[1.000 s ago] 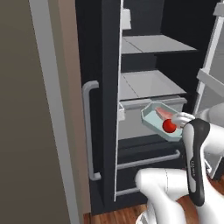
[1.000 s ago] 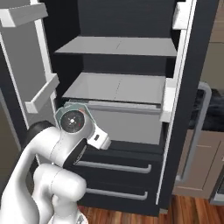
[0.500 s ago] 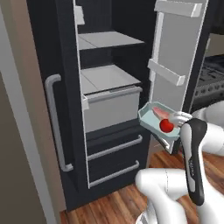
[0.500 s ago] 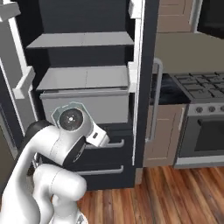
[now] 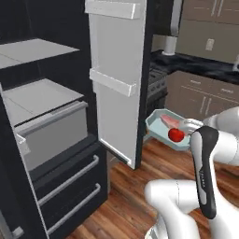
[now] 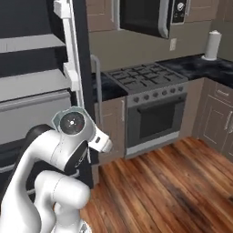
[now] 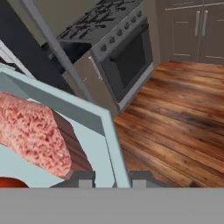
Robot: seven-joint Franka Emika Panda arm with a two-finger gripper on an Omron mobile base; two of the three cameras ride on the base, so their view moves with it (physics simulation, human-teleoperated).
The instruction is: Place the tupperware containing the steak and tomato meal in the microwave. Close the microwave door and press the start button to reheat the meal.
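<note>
The open fridge door [image 5: 116, 88], a pale panel with two moulded shelf rails, stands with its inner face in view at about 10 o'clock from the tupperware [image 5: 158, 125], just beside it. Behind the door the dark cabinet shows grey shelves and a grey drawer [image 5: 51, 135], with two bar-handled drawers below.

The tupperware is a shallow pale teal tray with cut corners and a raised rim, carried in the air above the plank floor [image 6: 168, 182]. On it lie the steak [image 7: 35, 131], a marbled pink slab with a brown side, and the glossy red tomato [image 5: 176, 135] at the steak's 5 o'clock. In the hand view the hand [image 7: 113, 180] is narrowed onto the tray's rim, one fingertip [image 7: 85, 178] on each side of the wall.

In the right base view the steel stove [image 6: 145, 104] sits at 3 o'clock from the arm, the microwave [image 6: 145, 16] hangs above it at 12 o'clock with its dark front, and a paper towel roll [image 6: 212, 44] stands on the black speckled countertop [image 6: 200, 66].
</note>
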